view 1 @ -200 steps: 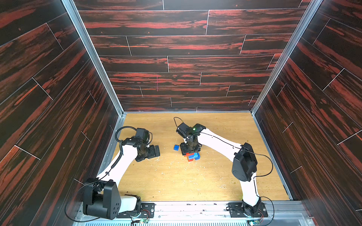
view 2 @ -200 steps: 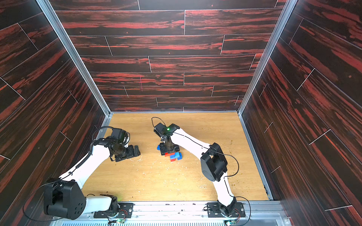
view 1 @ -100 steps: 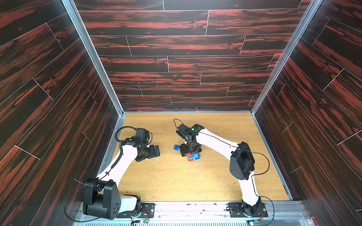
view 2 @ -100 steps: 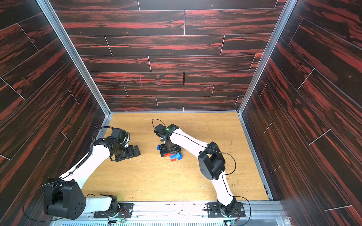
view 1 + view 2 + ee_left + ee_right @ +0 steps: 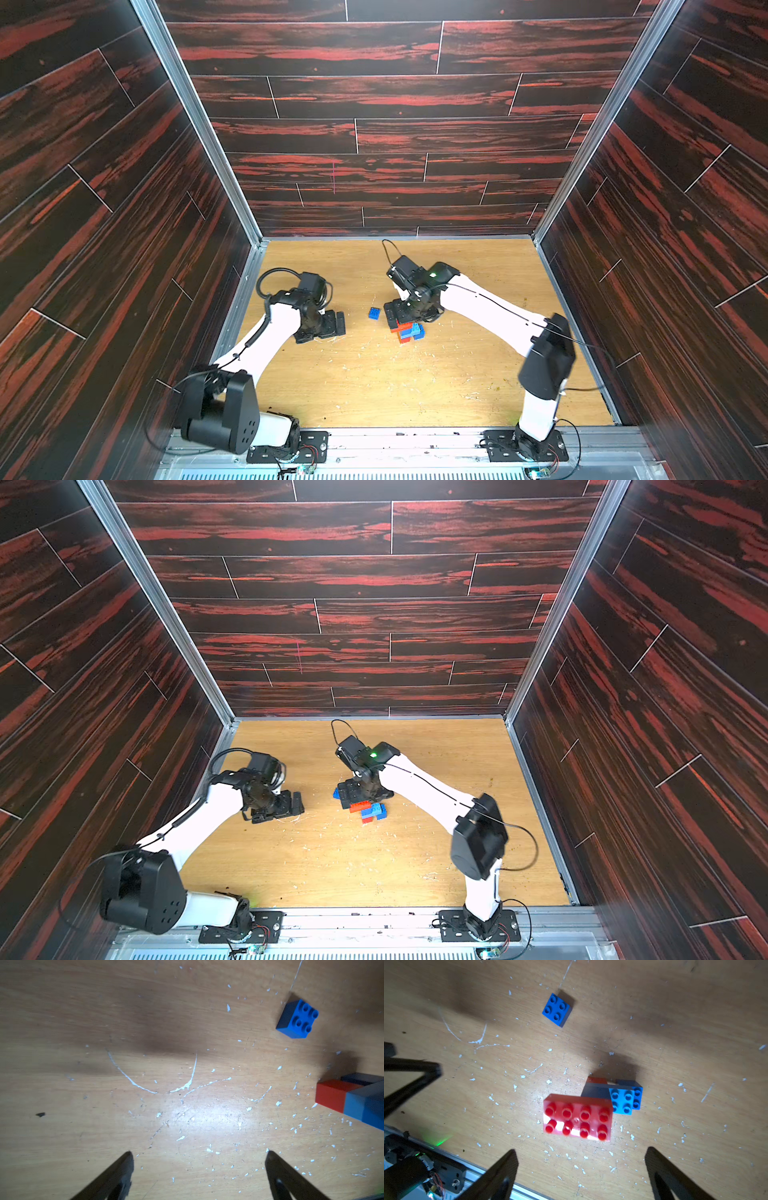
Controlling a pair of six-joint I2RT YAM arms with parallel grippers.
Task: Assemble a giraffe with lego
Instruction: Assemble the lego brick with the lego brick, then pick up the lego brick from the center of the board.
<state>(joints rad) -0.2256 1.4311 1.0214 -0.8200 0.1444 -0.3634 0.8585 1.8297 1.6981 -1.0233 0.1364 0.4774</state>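
Observation:
The giraffe (image 5: 409, 331) (image 5: 370, 810) stands mid-floor as a small stack of joined lego. In the right wrist view its red-orange long brick (image 5: 577, 1119) lies on top, with a light blue brick (image 5: 622, 1101) below it and red and dark blue bricks lower down. My right gripper (image 5: 579, 1153) (image 5: 398, 316) hovers just above the stack, open, with nothing between its fingers. One dark blue square brick (image 5: 556, 1009) (image 5: 374, 313) (image 5: 297, 1019) lies loose to the stack's left. My left gripper (image 5: 198, 1154) (image 5: 334, 324) is open over bare floor, left of that brick.
The wooden floor (image 5: 374, 382) is scratched and speckled with white flecks. Dark panelled walls close in three sides. A metal rail (image 5: 395, 434) with both arm bases runs along the front edge. The left arm's fingers (image 5: 409, 1076) show in the right wrist view.
My right gripper's jaws have spread wide and let go of the red-orange long brick, which stays on the stack. The left arm has moved slightly to the right.

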